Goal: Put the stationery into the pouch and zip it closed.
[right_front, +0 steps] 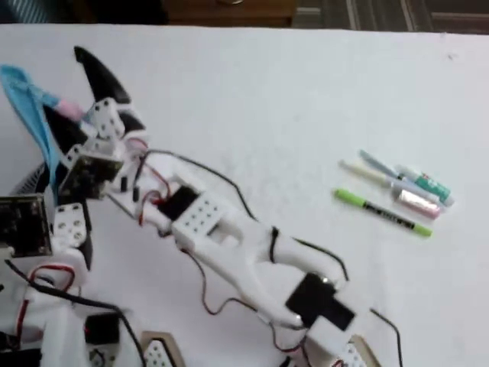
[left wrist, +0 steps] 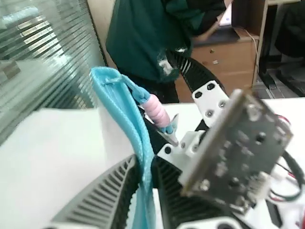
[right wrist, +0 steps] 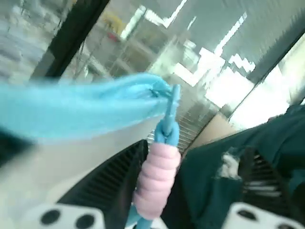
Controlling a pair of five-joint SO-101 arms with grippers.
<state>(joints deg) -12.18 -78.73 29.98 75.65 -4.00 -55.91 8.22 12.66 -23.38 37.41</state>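
Observation:
A light blue pouch [right_front: 29, 98] hangs above the table's far left, and my left gripper [left wrist: 143, 171] is shut on its lower edge between grey ribbed jaws. A pink zipper pull [right_front: 69, 109] [right wrist: 157, 179] dangles from the pouch's upper end [left wrist: 112, 81]. My right gripper [right_front: 72, 93] stands open around that pull [left wrist: 156, 110], one black finger [left wrist: 190, 71] well clear of it. The stationery lies on the table at the right: a green pen [right_front: 382, 212] and several other pens [right_front: 409, 187] bunched beside it.
The right arm [right_front: 229, 229] stretches diagonally across the white table [right_front: 306, 99] from the near edge to the far left. The left arm's base [right_front: 34, 229] and its cables crowd the near left corner. A person in dark green clothing [left wrist: 143, 43] stands beyond the table.

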